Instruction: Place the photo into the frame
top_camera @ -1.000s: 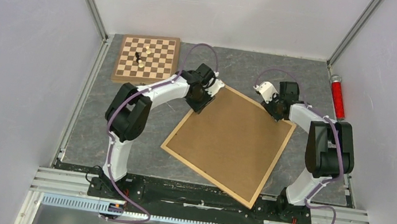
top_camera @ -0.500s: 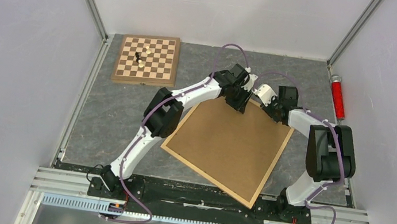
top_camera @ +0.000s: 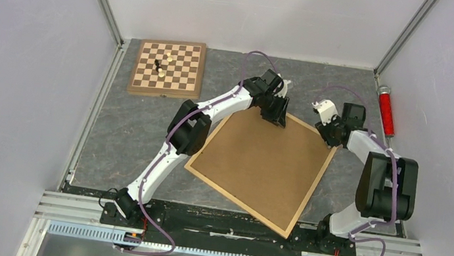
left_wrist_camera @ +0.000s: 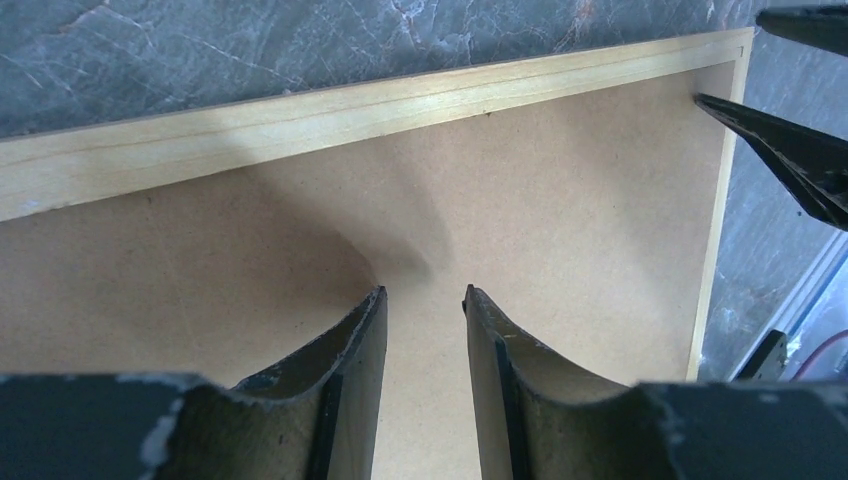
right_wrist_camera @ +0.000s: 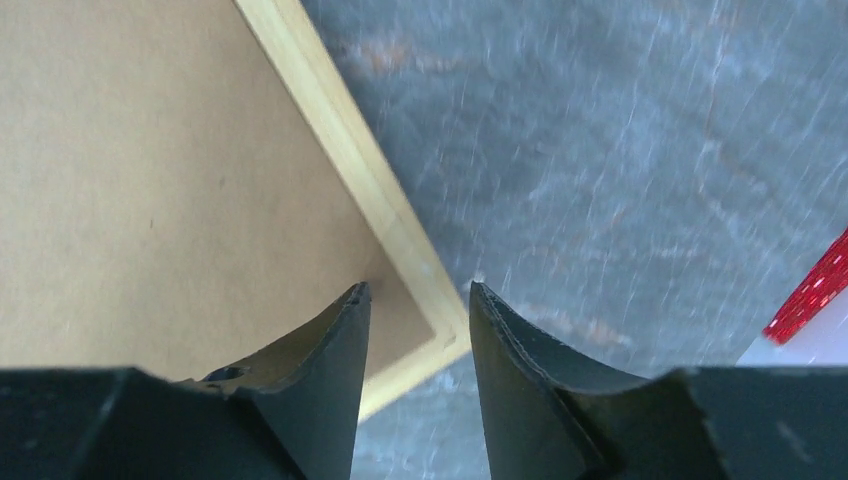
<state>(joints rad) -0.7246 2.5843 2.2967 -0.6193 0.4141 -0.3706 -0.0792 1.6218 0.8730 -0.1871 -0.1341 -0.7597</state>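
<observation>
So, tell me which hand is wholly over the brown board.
The left hand, wholly above the backing board; the right hand straddles the frame's corner.

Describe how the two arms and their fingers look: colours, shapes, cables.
The left arm and right arm both have white links and bulky black joint housings. A lilac cable loops along each from base to wrist. The black fingers are curved and tapering, with chipped paint at their bases.
</observation>
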